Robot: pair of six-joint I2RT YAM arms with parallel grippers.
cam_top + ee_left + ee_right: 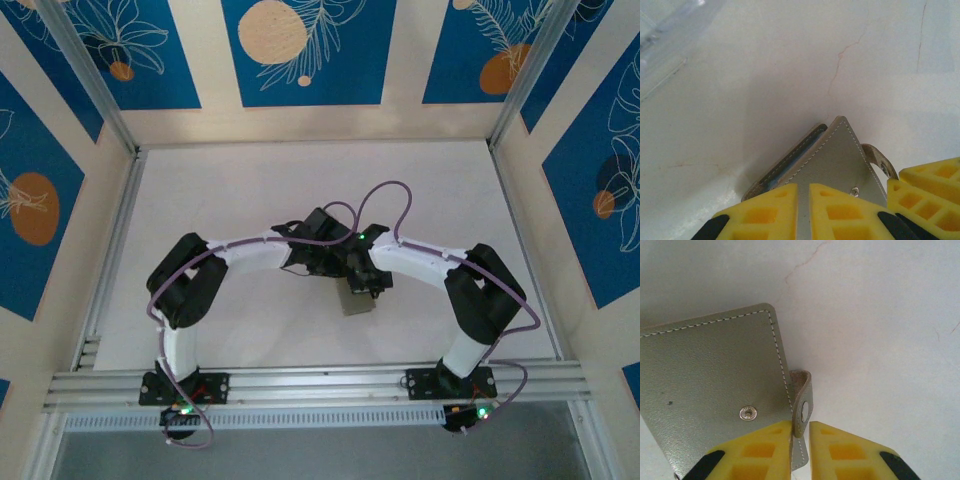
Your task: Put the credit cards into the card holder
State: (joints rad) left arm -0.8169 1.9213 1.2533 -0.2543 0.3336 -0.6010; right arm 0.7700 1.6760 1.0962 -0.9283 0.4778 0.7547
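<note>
Left gripper (803, 192) shut over the grey card holder (832, 155); right gripper (800, 430) pinched together on its snap tab (802, 390); holder lies on the white desk (880, 315).

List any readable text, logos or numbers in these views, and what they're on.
None readable.
The card holder is plain grey leather with stitching and a snap stud; no brand mark or lettering.
The wall panels carry flower prints, no words.
</note>
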